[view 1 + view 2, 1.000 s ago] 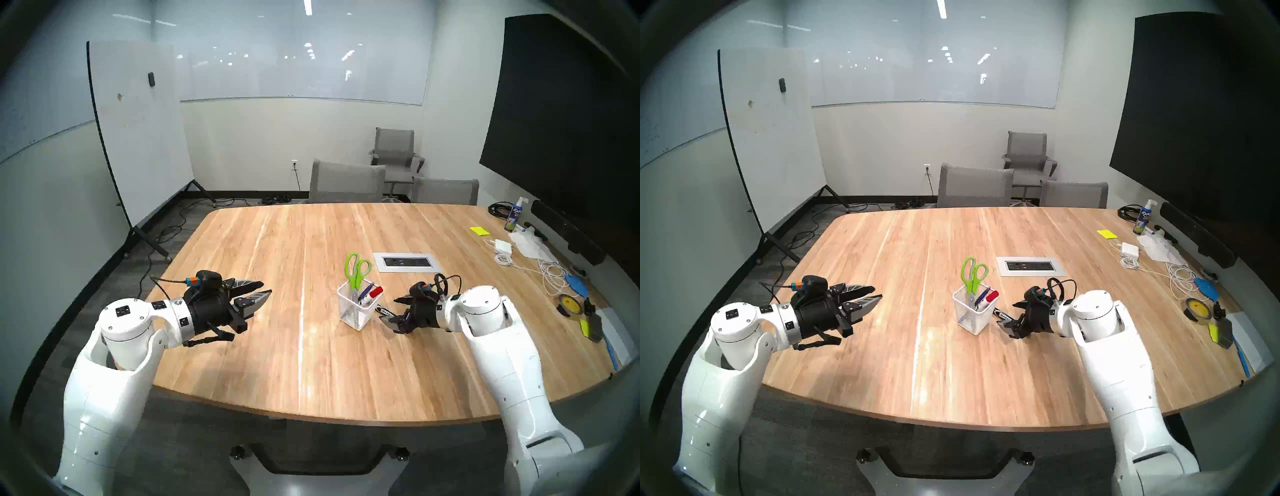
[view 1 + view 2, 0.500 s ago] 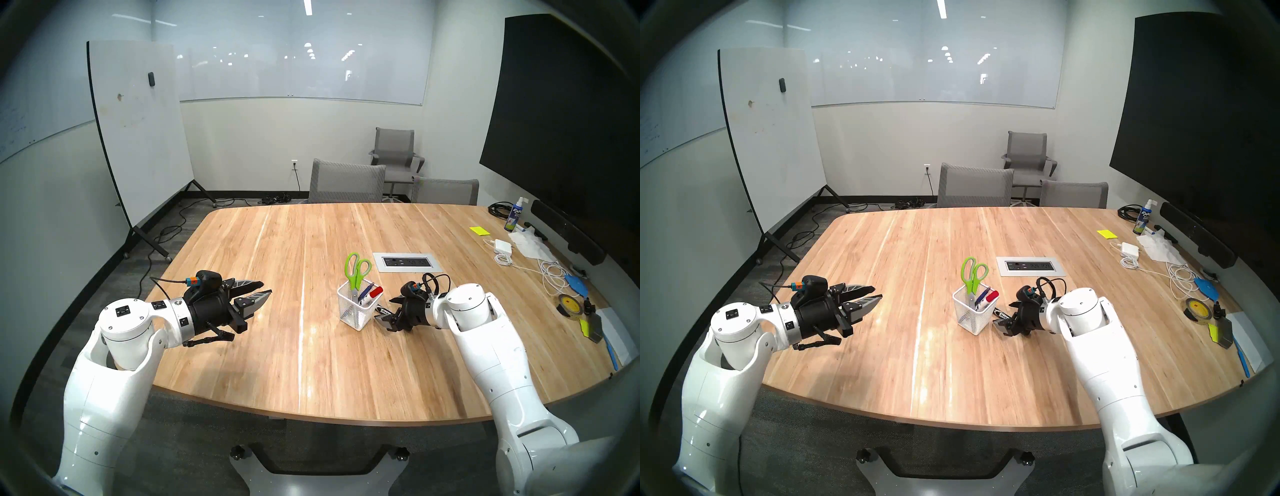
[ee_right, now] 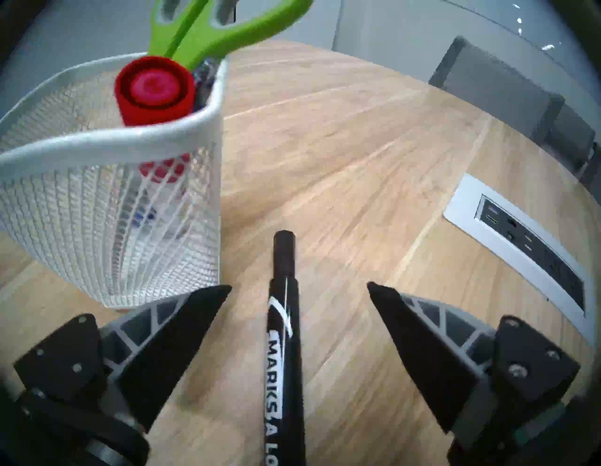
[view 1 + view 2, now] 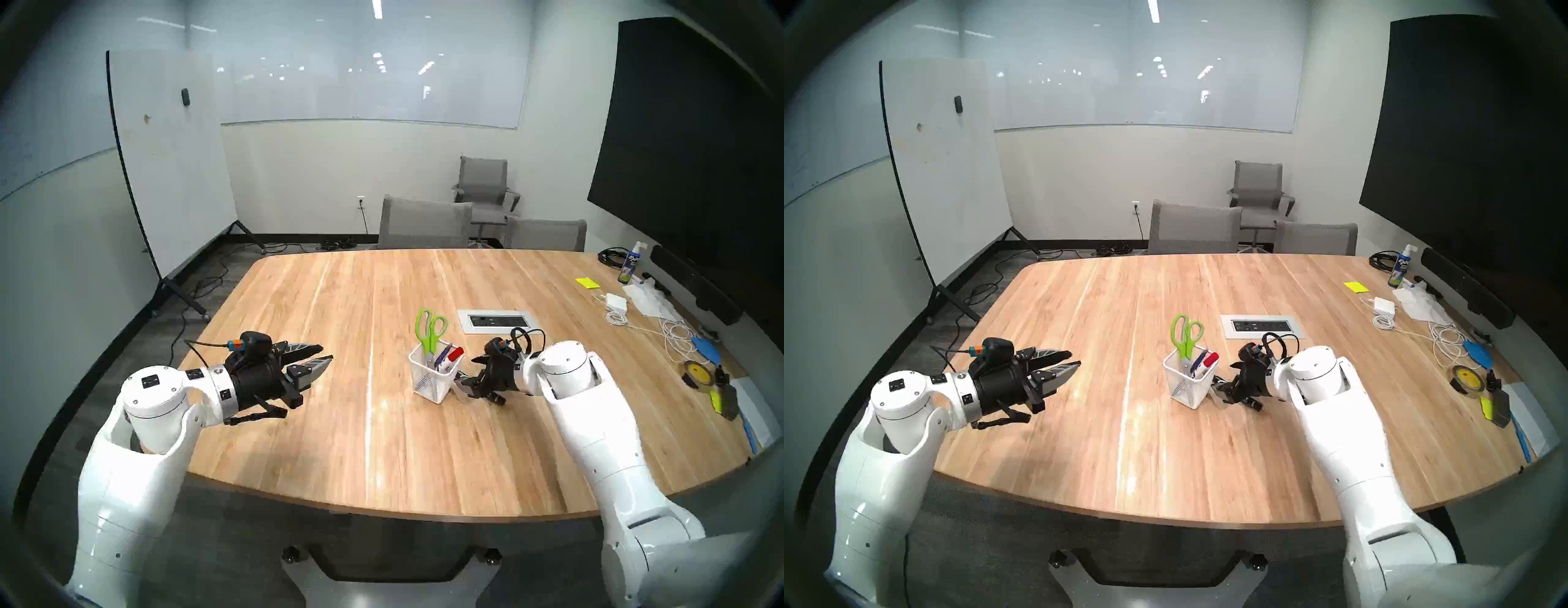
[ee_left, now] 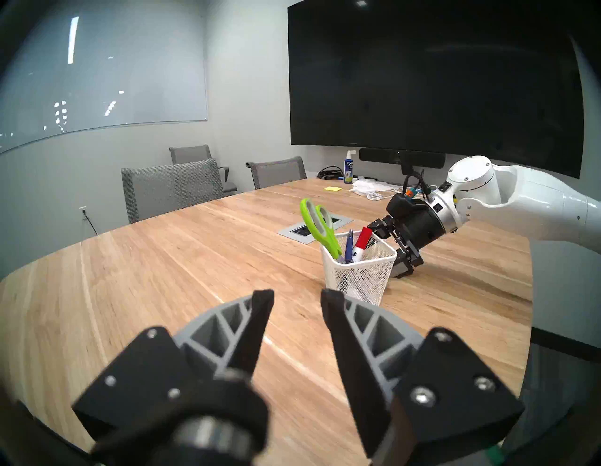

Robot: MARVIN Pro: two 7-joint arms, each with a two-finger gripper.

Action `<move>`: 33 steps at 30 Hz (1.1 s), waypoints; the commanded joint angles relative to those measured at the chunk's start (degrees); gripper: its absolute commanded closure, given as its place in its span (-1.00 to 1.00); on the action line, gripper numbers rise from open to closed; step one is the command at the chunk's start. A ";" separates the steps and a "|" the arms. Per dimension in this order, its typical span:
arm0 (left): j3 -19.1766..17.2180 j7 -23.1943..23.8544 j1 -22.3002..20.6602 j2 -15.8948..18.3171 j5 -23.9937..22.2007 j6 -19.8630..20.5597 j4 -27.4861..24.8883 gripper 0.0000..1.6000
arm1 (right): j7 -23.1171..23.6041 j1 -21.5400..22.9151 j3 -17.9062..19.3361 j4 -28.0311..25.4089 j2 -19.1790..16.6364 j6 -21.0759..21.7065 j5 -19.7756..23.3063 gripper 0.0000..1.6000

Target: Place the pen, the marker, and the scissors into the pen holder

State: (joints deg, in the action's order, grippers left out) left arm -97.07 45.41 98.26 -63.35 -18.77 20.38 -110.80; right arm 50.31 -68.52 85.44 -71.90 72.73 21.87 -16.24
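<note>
The white mesh pen holder (image 4: 428, 382) stands mid-table holding the green-handled scissors (image 4: 429, 333), the blue pen (image 4: 441, 356) and a red-capped marker (image 4: 455, 353). A black marker (image 3: 284, 325) lies flat on the wood just right of the holder (image 3: 113, 211). My right gripper (image 3: 299, 288) is open low over the table, its fingers on either side of the black marker, and the left-hand finger (image 3: 182, 325) is against the holder's base. Far to the left, my left gripper (image 4: 326, 353) hovers with a narrow gap between its fingers and nothing in it.
A grey outlet panel (image 4: 498, 321) is set into the table behind the right gripper. Cables, a charger, a tape roll (image 4: 695, 373) and a spray bottle (image 4: 630, 263) crowd the right edge. Grey chairs (image 4: 424, 225) line the far side.
My right arm has slid left along the table, so the black marker now lies between its open fingers. The holder and its contents have shifted slightly left. The left arm has not moved.
</note>
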 commanded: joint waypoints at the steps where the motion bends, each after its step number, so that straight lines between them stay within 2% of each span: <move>1: -0.18 0.06 -0.16 0.14 -0.02 -0.04 -1.04 -0.16 | -0.03 1.89 0.20 -0.56 0.29 -0.04 0.22 -1.00; 33: -0.20 0.08 -0.16 0.11 0.01 -0.03 -1.05 -0.16 | -0.53 4.31 -0.87 4.05 -0.77 -0.93 -1.37 -1.00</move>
State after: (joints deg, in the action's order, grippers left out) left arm -97.08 45.43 98.26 -63.38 -18.73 20.40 -110.81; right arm 49.39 -66.09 84.87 -67.60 71.98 21.20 -17.49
